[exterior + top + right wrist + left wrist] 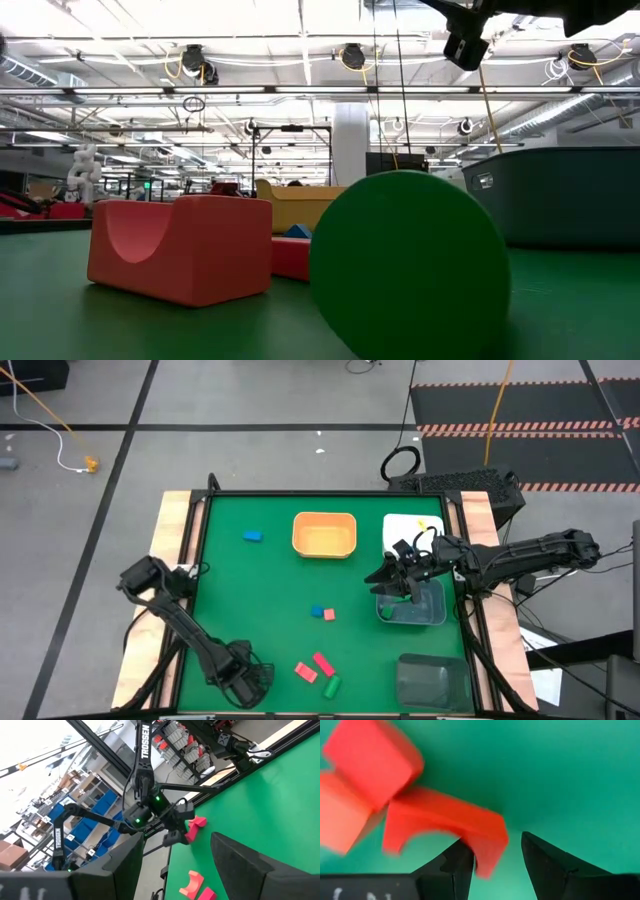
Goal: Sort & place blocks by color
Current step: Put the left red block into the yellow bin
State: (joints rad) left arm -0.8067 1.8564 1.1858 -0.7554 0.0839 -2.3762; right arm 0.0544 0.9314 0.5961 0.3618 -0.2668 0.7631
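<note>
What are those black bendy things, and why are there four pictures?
They are two robot arms sorting toy blocks by colour. One camera looks down from above, one sits at table height, and one rides on each wrist. On the green table lie two blue blocks, a green block and several red blocks, plus an orange bin, a white bin and a grey bin. The right gripper hovers over the grey bin, fingers open, holding nothing. The left gripper is near a red block.

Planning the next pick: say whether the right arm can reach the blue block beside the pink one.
Probably yes. The right gripper, open above the grey bin, has bare mat between it and the blue block; the left gripper sits far off.
</note>
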